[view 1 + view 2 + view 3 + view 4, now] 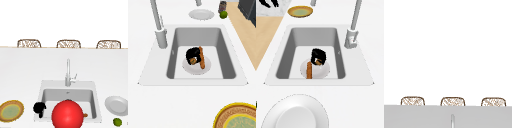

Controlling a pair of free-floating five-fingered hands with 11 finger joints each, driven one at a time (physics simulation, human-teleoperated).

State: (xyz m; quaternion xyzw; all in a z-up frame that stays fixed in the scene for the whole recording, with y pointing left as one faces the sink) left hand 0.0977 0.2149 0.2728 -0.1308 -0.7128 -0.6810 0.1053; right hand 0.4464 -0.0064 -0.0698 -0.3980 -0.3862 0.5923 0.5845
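Note:
My right hand (193,55) is down in the sink basin (220,37), over a white plate (190,70). Its fingers are curled round a small brown piece (193,60). An orange stick-shaped food (201,58) lies across the plate just beside that hand. From the right side, the same hand (318,55) holds the brown piece (320,62), with the orange stick (309,70) on the plate (324,68). My left hand (39,108) hangs in the air by the sink's left rim, relaxed. A big red ball (67,114) covers the basin's front.
The faucet (68,72) stands behind the sink. A yellow-rimmed green plate (11,110) lies on the counter to the left. To the right sit an empty white plate (116,105) and a lime (117,121). Three woven chair backs (68,44) line the far edge.

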